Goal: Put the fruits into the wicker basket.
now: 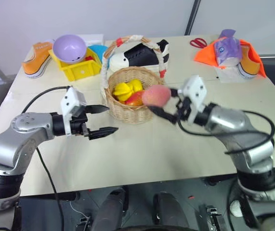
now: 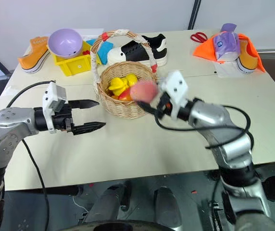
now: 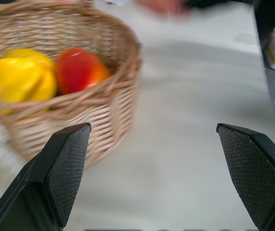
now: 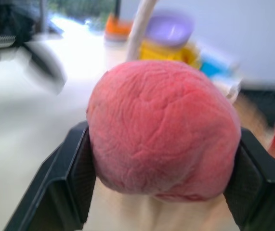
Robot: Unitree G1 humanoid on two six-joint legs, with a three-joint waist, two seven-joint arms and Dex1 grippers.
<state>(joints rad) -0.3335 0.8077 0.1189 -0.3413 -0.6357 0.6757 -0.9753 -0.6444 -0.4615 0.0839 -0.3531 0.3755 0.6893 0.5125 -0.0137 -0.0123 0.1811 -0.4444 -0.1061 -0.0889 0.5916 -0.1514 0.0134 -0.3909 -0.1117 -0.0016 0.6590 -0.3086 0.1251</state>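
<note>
Left eye view: wicker basket (image 1: 130, 98) mid-surface (image 1: 176, 144), arched handle above, a black-and-white shoe (image 1: 142, 55) just behind. Inside: yellow fruits (image 1: 126, 89) plus mango (image 1: 135, 98), red-orange, against the near wall. Peach (image 1: 156, 96) off the surface, clamped in right end effector (image 1: 163, 103), level with the basket's right rim, just outside or over it; cannot tell which. Left end effector (image 1: 101, 120) spread wide, empty, near the basket's left side, not touching. Far side: yellow bin (image 1: 79, 70) with purple bowl (image 1: 70, 47), orange shoe (image 1: 37, 58), scissors (image 1: 198, 43), orange cloth (image 1: 209, 55).

Right eye view: same layout. Peach (image 2: 144, 90) at the right rim of the basket (image 2: 123, 96), held clear of the weave.

Left wrist view: two black fingers (image 3: 65, 168) far apart, nothing between. Basket wall (image 3: 103, 110) close ahead; mango (image 3: 79, 70) and a yellow fruit (image 3: 19, 77) resting inside.

Right wrist view: peach (image 4: 161, 137) pinched between both pads (image 4: 82, 168), touching on each side. White-wrapped handle (image 4: 142, 24) beyond, yellow bin and purple bowl blurred behind.

Progress, judged: all but the peach done, yellow fruits and mango in. Peach lifted and brought to the basket, not yet dropped. Left to do: carry over the opening, clear of the handle arch, then release.
</note>
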